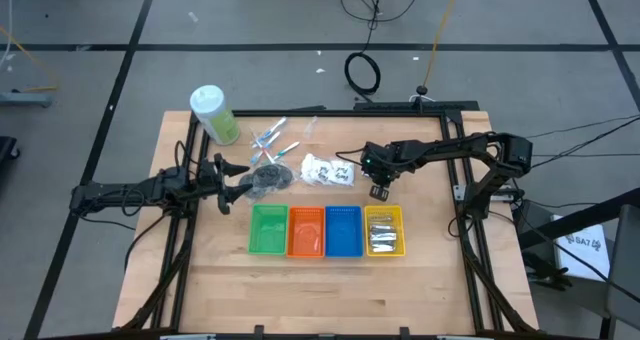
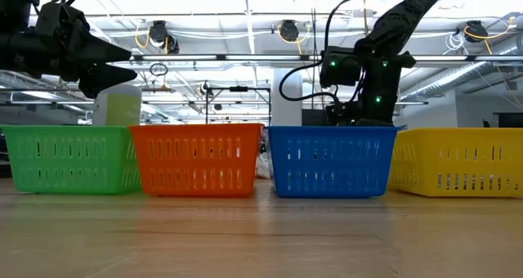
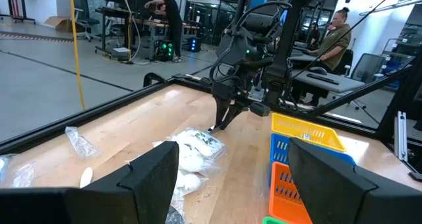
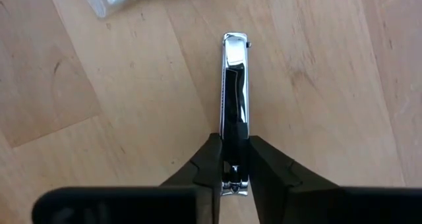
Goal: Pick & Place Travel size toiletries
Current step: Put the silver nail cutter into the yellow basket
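Item held: slim silver nail clipper [image 4: 235,105], lower centre of the right wrist view, pinched at one end between the right gripper [image 4: 231,161] fingers, jaws narrow on it, its length pointing away over bare wood. Grasped endwise, likely so it drops cleanly into a bin.
Yellow bin [image 1: 384,230]: right end of the bin row, holds silver pieces already; judged destination, just below that gripper in the high view.
White packets [image 1: 328,170]: centre of table, unsorted.
Blue-green-white sticks [image 1: 272,138]: upper centre, loose.
Left gripper [image 1: 222,182]: centre left, jaws wide, empty, waiting by the dark pouch [image 1: 268,177].
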